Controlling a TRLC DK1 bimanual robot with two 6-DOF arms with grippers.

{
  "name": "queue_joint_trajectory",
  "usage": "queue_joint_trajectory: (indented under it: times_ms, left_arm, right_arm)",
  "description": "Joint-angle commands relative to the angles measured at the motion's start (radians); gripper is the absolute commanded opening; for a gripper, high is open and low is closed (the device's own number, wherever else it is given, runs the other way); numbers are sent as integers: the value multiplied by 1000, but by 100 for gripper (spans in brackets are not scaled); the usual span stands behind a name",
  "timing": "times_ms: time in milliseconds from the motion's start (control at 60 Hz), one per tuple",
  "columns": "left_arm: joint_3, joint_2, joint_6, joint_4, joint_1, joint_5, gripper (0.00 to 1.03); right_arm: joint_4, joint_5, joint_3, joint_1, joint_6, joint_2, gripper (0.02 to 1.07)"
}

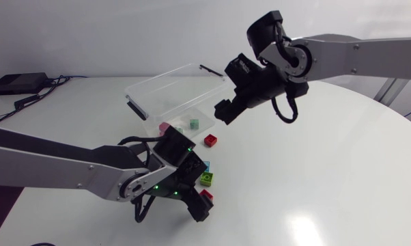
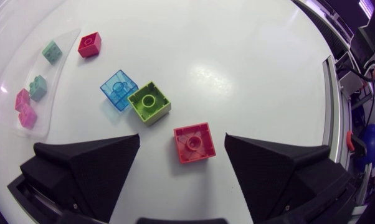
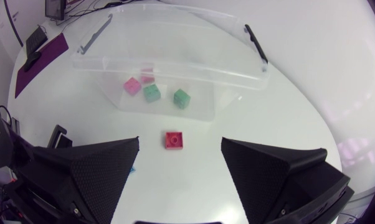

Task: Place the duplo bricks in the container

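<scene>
The white round table (image 1: pixel 342 157) is carrying a clear container (image 1: pixel 166 87) on its far left part. The container is standing upright with its mouth facing up. In the right wrist view its long side is running crosswise ahead of the right gripper (image 3: pixel 180 180). Inside, a pink brick (image 3: pixel 132 86), a mint brick (image 3: pixel 152 93) and a green brick (image 3: pixel 182 98) are lying near the front wall, with another pinkish piece behind them. A small red brick (image 3: pixel 173 140) is lying on the table just outside that wall, apart from it.

The right gripper is hanging in the air near the container's right end, its fingers spread wide and holding nothing.

The left gripper (image 2: pixel 181 135) is sitting low over the table with its fingers apart. A red square brick (image 2: pixel 194 142) is lying between them, its hollow side with a centre ring facing up and its edges turned slightly askew to the fingers. Narrow gaps are showing on both sides, so nothing is being gripped. Being square, it is showing no long axis. Just ahead, a lime brick (image 2: pixel 149 102) and a translucent blue brick (image 2: pixel 119 89) are lying right beside each other, hollow sides up. Bare tabletop is stretching wide on the right arm's side, out to the rim.
</scene>
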Motion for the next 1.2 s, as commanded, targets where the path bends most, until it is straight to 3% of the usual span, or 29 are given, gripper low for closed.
queue_joint_trajectory:
  times_ms: [0, 133, 433, 567, 767, 1183]
  left_arm:
    - [49, 31, -34, -30, -6, 5, 92]
    - [101, 54, -51, -112, -9, 5, 86]
    - [238, 131, -63, -305, -17, 7, 85]
    - [282, 172, -84, -346, -6, 23, 68]
    - [354, 226, -87, -434, 8, 39, 63]
    - [384, 266, -70, -520, 50, 85, 34]
  right_arm:
    - [22, -8, -72, -8, 13, -51, 98]
    - [28, -12, -136, -13, 19, -97, 98]
    - [35, -18, -219, -19, 24, -170, 98]
    - [33, -24, -233, -27, 24, -183, 98]
    - [28, -27, -240, -31, 22, -194, 98]
    - [35, -55, -305, -31, 15, -173, 98]
